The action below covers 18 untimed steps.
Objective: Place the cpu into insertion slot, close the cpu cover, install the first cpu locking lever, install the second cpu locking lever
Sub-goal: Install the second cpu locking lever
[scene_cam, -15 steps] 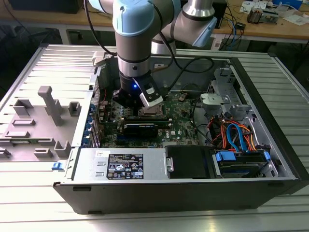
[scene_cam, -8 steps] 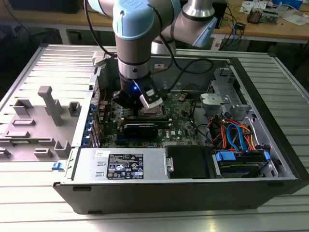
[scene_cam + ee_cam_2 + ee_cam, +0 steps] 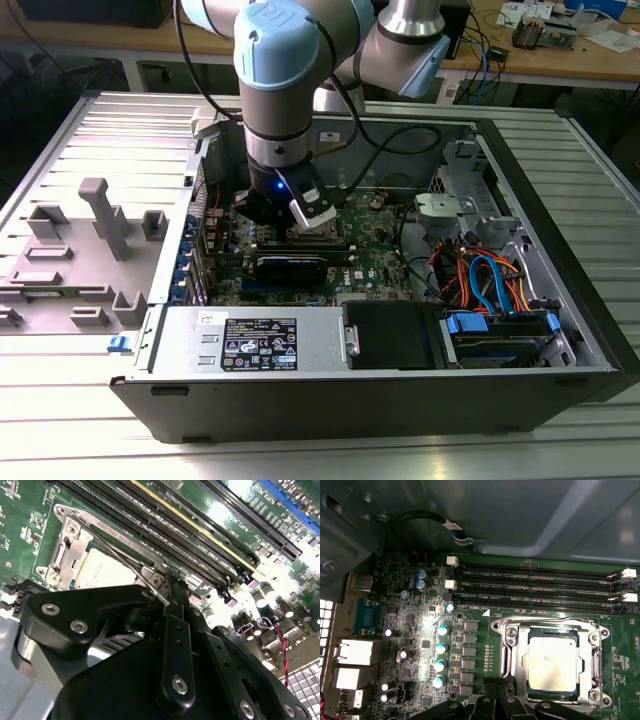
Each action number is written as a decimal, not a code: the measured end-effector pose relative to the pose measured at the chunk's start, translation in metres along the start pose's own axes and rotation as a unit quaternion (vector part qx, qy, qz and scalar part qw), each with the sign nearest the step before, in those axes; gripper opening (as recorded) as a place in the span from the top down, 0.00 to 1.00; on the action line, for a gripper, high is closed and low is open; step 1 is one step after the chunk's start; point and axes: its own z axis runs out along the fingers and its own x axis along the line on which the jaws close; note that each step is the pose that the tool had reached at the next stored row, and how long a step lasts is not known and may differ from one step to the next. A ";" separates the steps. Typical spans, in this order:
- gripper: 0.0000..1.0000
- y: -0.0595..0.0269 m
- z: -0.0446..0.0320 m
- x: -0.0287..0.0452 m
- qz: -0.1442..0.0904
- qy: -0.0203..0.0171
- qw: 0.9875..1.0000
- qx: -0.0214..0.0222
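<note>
First wrist view: the cpu [image 3: 552, 661] sits low and right of centre in the frame, seated in the insertion slot [image 3: 501, 630], silvery top showing through the window of the cpu cover [image 3: 520, 655], which looks to lie flat.
Second wrist view: a thin wire locking lever [image 3: 127, 562] slants across the socket from the upper left of the frame to the gripper [image 3: 167, 597], which meets it at its end, mid-frame.
Claw: the fingers look drawn together on the lever's end.
Exterior view: the arm stands over the motherboard [image 3: 375, 250], centre frame.
Step in hand: I'd say the lever work; chip and cover appear done.
What it calls for: pressing the wire down and hooking it under its catch, I'd judge.
</note>
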 end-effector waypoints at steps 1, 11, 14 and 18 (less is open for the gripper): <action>0.89 0.0000 0.0000 0.0000 0.000 0.000 1.000 0.000; 0.89 0.0044 -0.0370 -0.0008 0.000 0.000 1.000 0.000; 0.89 0.0051 -0.0411 -0.0027 0.000 0.000 1.000 0.000; 0.89 0.0051 -0.0418 -0.0134 0.000 0.000 1.000 0.000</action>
